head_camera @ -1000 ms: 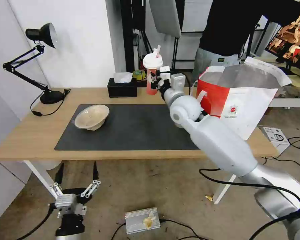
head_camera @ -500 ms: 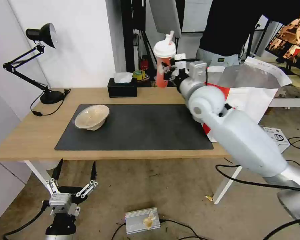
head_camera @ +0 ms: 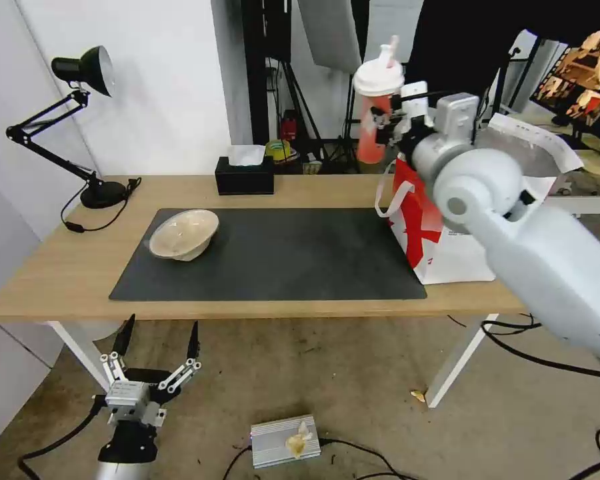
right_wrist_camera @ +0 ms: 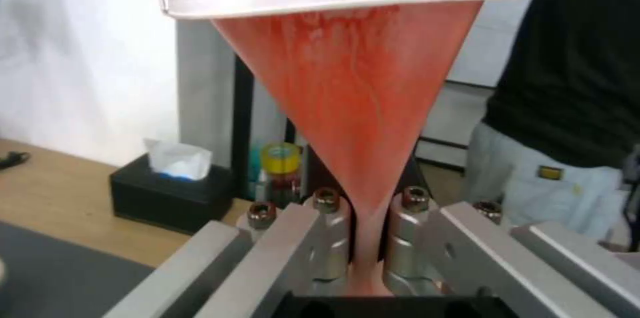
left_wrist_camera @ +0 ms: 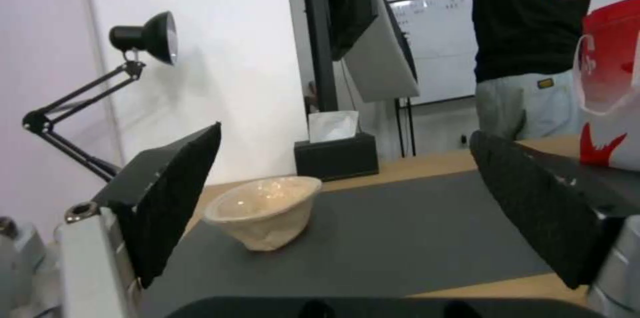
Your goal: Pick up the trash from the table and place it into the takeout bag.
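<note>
Right gripper (head_camera: 384, 127): my fingers are clamped on the red cup (head_camera: 373, 130), pinching its lower body; I hold it in the air, above the table (head_camera: 60, 267) and just beside the near upper edge of the bag (head_camera: 440, 247).
Cup: roughly upright, white lid (head_camera: 378, 75) on top with the straw (head_camera: 391, 49) sticking up; in my right wrist view its red body (right_wrist_camera: 347, 108) narrows down between my fingers (right_wrist_camera: 313, 238).
Bag: stands on the right end of the table, touching the mat's (head_camera: 280, 257) right edge, red side toward the mat, a white strap (head_camera: 388, 193) hanging at its near corner.
Beige bowl (head_camera: 183, 233): on the left part of the mat, tilted; my left wrist view shows it (left_wrist_camera: 265, 210) resting there alone.
Left gripper (head_camera: 157, 340): parked in front of the table's front edge, above table height, fingers spread wide, holding nothing.
Tissue box (head_camera: 244, 175): at the table's far edge, behind the mat.
Lamp (head_camera: 80, 120): on the far left corner.
</note>
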{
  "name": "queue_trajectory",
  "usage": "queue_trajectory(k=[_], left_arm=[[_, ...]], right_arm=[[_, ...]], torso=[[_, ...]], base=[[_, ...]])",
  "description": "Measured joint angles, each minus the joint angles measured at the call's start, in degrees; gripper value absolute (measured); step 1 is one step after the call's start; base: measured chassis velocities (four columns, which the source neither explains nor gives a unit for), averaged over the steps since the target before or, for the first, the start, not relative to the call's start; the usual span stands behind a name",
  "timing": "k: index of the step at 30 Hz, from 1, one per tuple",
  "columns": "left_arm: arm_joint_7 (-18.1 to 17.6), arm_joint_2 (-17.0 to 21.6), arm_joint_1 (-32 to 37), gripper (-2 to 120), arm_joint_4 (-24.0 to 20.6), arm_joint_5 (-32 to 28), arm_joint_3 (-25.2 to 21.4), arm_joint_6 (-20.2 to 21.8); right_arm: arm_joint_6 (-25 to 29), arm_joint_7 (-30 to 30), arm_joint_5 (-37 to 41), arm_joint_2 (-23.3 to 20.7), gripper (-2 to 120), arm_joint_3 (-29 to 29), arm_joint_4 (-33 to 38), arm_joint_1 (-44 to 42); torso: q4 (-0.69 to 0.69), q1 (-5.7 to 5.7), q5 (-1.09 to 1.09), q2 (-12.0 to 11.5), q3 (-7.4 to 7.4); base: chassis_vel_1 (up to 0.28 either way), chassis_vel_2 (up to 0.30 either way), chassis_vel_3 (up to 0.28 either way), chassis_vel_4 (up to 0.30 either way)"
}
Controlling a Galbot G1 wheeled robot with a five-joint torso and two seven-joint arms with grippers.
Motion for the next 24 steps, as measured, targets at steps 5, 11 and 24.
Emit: queue_trajectory(k=[5,11,24], left_arm=[[0.11,2.43,0.04,100,0.20,-1.87,0.09,0.09],[0.61,4.03,-0.44,100,0.46,-3.37,-0.19,-0.16],[0.84,3.95,-1.29,100,0.74,-3.49,0.87,-0.15]], right_arm=[[-0.53,0.00,0.85,-3.39,2,2.40,0.73,-0.02],[-0.57,-0.10,0.96,-5.09,2,4.78,0.49,-1.05],[0.06,-1.60,0.34,-6.81,2,8.32,-4.66,-2.79]], torso=[[0.00,0.00,0.00,0.00,0.00],[0.01,0.00,-0.01,0.00,0.00],[0.01,0.00,0.00,0.00,0.00]], base=[[0.000,0.000,0.000,0.000],[0.000,0.000,0.000,0.000],[0.000,0.000,0.000,0.000]])
